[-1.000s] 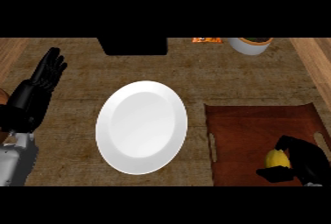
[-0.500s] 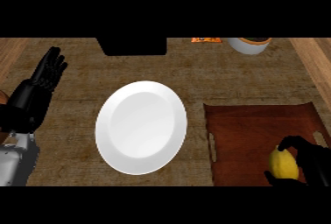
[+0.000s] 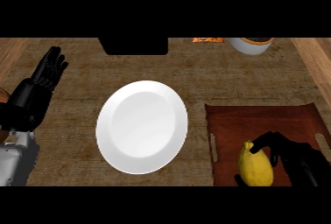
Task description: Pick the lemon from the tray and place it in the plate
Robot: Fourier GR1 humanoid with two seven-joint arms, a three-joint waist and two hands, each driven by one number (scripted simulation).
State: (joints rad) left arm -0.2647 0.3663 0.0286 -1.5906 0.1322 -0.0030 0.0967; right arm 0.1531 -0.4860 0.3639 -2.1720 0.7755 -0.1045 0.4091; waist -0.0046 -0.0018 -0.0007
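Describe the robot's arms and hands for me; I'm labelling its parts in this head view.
The left hand is black, with slim segmented fingers and a long black wrist section that meets a light grey forearm at the view's lower left. The right hand is the same black; its forearm does not show. No cables or markings are visible.
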